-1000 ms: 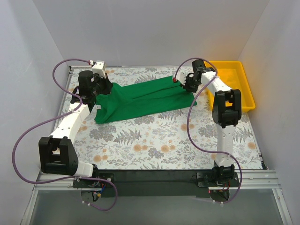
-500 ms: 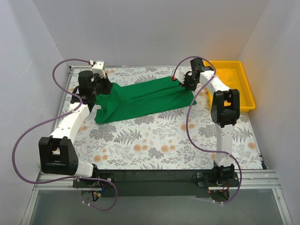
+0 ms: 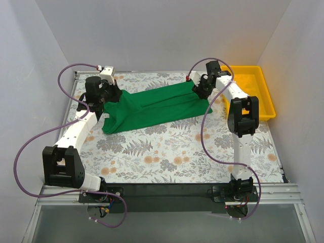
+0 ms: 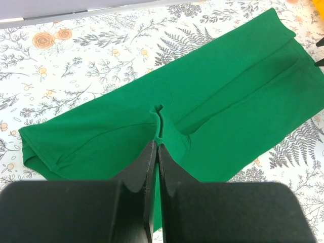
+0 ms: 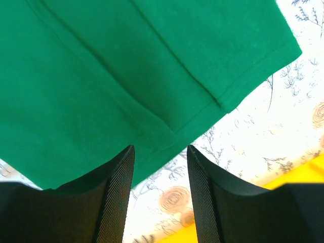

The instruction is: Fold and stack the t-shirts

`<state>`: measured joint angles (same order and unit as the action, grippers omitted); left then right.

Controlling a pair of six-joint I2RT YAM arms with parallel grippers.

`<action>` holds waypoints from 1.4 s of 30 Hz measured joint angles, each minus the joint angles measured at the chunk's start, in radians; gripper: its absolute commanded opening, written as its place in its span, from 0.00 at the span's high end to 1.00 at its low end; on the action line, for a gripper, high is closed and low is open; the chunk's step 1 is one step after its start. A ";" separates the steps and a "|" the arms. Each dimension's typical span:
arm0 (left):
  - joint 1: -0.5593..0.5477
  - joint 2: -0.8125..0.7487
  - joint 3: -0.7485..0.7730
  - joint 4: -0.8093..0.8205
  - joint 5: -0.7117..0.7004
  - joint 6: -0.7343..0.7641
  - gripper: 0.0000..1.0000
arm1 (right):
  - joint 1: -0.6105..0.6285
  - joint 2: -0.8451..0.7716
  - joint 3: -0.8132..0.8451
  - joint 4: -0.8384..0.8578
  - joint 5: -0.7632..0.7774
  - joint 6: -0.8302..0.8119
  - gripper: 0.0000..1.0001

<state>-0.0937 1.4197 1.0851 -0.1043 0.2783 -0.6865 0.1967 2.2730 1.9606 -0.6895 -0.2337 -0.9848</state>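
The green t-shirt point(image 3: 152, 108) lies stretched in a long band across the back of the table. My left gripper point(image 3: 105, 99) is at its left end, shut on a pinched fold of the cloth, which puckers at the fingertips point(image 4: 157, 144). My right gripper point(image 3: 198, 90) hovers over the shirt's right end. In the right wrist view its jaws point(image 5: 160, 148) stand open with nothing between them. The hemmed edge of the t-shirt point(image 5: 101, 66) lies flat on the table below them. In the left wrist view the t-shirt point(image 4: 217, 91) runs away to the upper right.
A yellow tray point(image 3: 253, 86) stands at the back right corner, close to the right arm; its yellow edge point(image 5: 304, 174) shows in the right wrist view. The floral tablecloth point(image 3: 167, 152) covers the table. White walls close in the left, back and right sides.
My right gripper has opened and let go of the shirt's right end, shifting slightly back and left. The left gripper keeps its hold and has not moved.
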 measured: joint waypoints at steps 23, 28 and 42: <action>0.009 0.111 0.042 0.029 0.056 0.113 1.00 | 0.003 -0.302 -0.512 0.254 -0.399 0.340 0.46; 0.013 0.123 0.043 0.065 0.120 0.174 1.00 | 0.003 -0.302 -0.513 0.273 -0.413 0.346 0.46; 0.065 0.316 0.103 0.140 0.257 0.257 1.00 | 0.003 -0.302 -0.519 0.281 -0.443 0.346 0.46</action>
<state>-0.0288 1.7359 1.1881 0.0357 0.5358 -0.4297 0.1993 1.9713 1.4414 -0.4088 -0.6762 -0.6388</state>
